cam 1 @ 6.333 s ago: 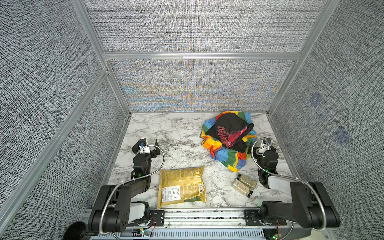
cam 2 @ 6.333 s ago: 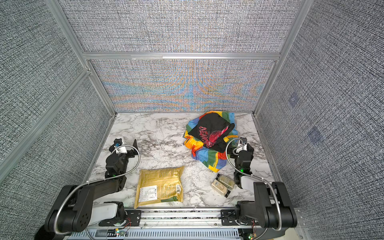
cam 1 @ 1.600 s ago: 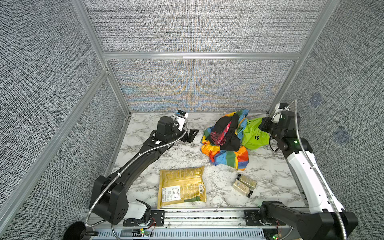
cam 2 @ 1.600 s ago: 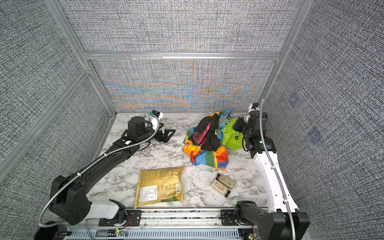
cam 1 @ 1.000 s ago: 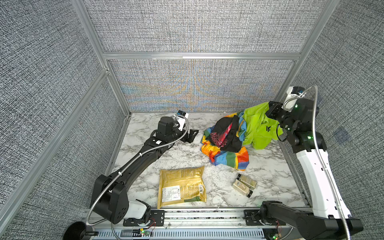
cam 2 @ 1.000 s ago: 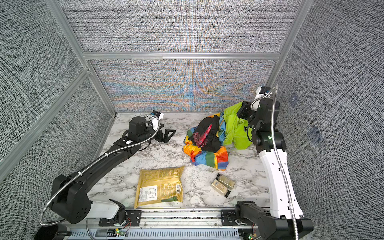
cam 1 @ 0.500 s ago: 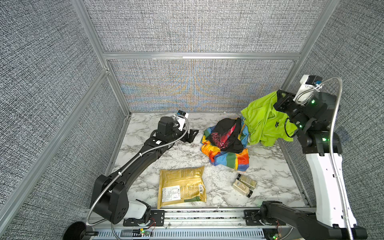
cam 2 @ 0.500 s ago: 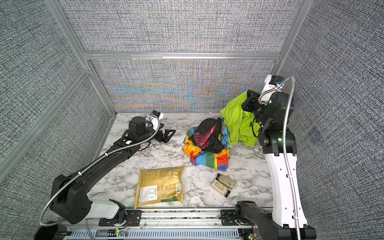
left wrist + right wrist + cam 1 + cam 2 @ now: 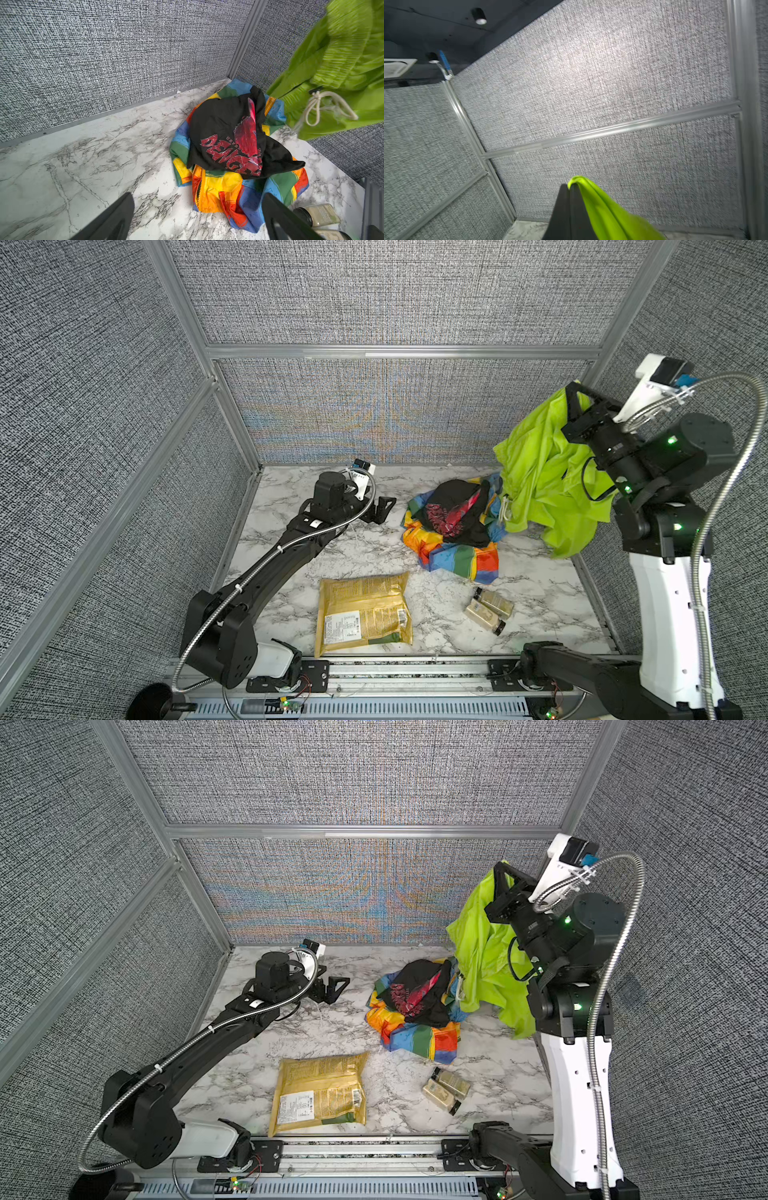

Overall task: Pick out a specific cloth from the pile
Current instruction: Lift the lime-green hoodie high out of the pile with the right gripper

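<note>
the right gripper (image 9: 570,394) pinches one fold of the green cloth (image 9: 540,485) high at far right, clear of the pile (image 9: 453,526), so it may slip free; the left gripper (image 9: 382,508) stands open.

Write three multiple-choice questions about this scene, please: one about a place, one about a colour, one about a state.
1. Where is the bright lime-green thin garment?
A. flat on the marble table
B. hanging in the air from the right gripper
C. under the gold packet

2. What colour is the print on the black cloth on the pile?
A. white
B. blue
C. red

3. How is the left gripper?
A. open and empty
B. shut on the rainbow colour-block cloth
C. shut on a bottle

Answers:
1 B: the right gripper pinches its top edge, high above the table.
2 C: red letters show in the left wrist view.
3 A: its fingers stand apart, with nothing between.
</note>
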You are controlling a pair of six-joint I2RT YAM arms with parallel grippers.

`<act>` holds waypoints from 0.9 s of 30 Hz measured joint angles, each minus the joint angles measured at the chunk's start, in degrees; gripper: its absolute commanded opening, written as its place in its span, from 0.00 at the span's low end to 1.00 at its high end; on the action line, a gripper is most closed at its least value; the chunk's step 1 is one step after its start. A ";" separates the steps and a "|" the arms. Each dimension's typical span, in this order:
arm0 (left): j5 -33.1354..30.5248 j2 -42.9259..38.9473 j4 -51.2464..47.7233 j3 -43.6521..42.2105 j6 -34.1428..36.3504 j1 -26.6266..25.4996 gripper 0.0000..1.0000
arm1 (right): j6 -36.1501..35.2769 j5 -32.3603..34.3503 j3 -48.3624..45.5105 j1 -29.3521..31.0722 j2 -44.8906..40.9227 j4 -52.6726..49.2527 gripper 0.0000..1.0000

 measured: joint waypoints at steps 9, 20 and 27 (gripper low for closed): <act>4.55 -0.90 0.11 0.37 -2.49 5.38 0.99 | 4.59 -5.05 8.52 4.52 5.75 7.74 0.00; 19.82 -3.93 6.99 -2.01 -7.72 15.28 0.98 | 5.01 -6.51 16.72 17.88 16.79 10.45 0.00; 28.55 -9.57 10.12 -3.15 -6.58 19.15 0.98 | 3.37 -7.48 24.65 24.22 26.88 10.38 0.00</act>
